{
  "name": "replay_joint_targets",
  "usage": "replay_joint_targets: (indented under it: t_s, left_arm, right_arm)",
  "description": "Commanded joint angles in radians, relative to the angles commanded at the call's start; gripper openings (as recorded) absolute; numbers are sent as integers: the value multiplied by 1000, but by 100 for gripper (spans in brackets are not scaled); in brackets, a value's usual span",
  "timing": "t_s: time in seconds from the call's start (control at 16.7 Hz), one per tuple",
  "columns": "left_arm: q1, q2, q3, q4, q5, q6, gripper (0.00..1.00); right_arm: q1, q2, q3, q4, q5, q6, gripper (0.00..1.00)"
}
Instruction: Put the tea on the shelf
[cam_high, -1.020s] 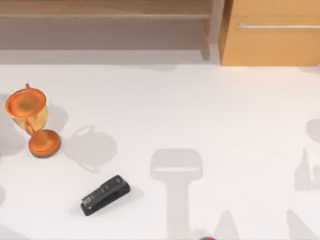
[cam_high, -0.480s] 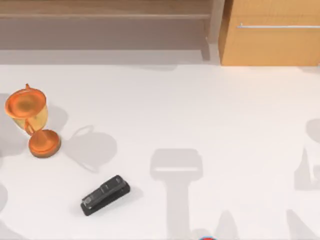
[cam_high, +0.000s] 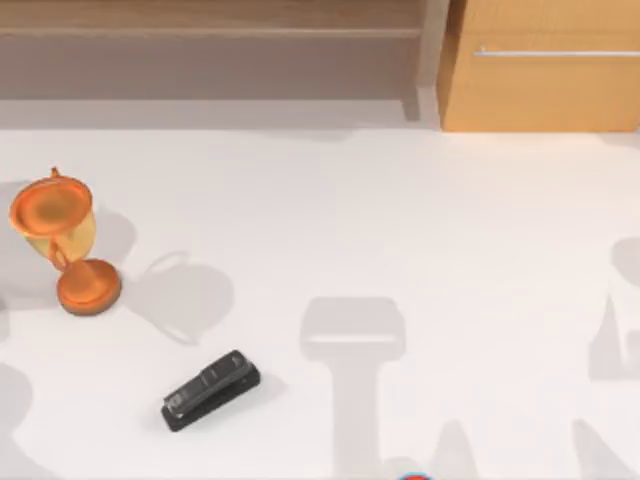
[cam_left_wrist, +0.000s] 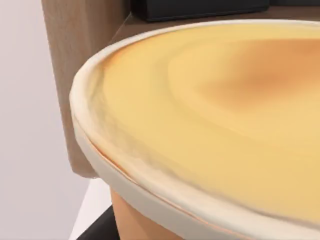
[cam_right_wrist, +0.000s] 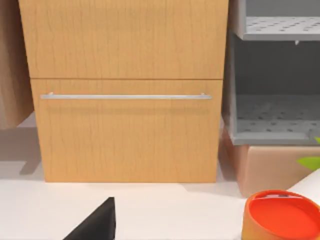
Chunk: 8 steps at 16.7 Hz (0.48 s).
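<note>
White tabletop (cam_high: 420, 230), with the pale wooden shelf (cam_high: 210, 32) along the far edge on the left and an orange-toned cabinet (cam_high: 545, 90) with a silver bar handle (cam_high: 555, 52) at far right.

- Left side: orange trophy cup (cam_high: 60, 240), upright.
- Near-left: black stapler (cam_high: 210, 389), lying flat, long axis diagonal.
- Left wrist view: tea (cam_left_wrist: 220, 125) very close to the lens. Its cream-rimmed, yellow-orange lid faces the camera and the orange wall shows under the rim. The long axis relative to the table cannot be told. A pale wood upright of the shelf stands just behind it.
- Left gripper: spread or closed, cannot tell.
- Right gripper (cam_right_wrist: 97, 222): faces the cabinet front, with a red-lidded orange tub (cam_right_wrist: 280, 215) to one side. Its state cannot be told.
</note>
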Motion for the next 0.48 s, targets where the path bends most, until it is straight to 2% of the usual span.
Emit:
replay_joint_targets:
  t_s: [0.24, 0.48]
  left_arm:
    - [-35, -75, 88, -31, -106, 5, 0]
    - [-124, -144, 198, -145, -254, -3, 0]
  right_arm:
    - [0, 0, 0, 0, 0, 0, 100]
    - [0, 0, 0, 0, 0, 0, 100]
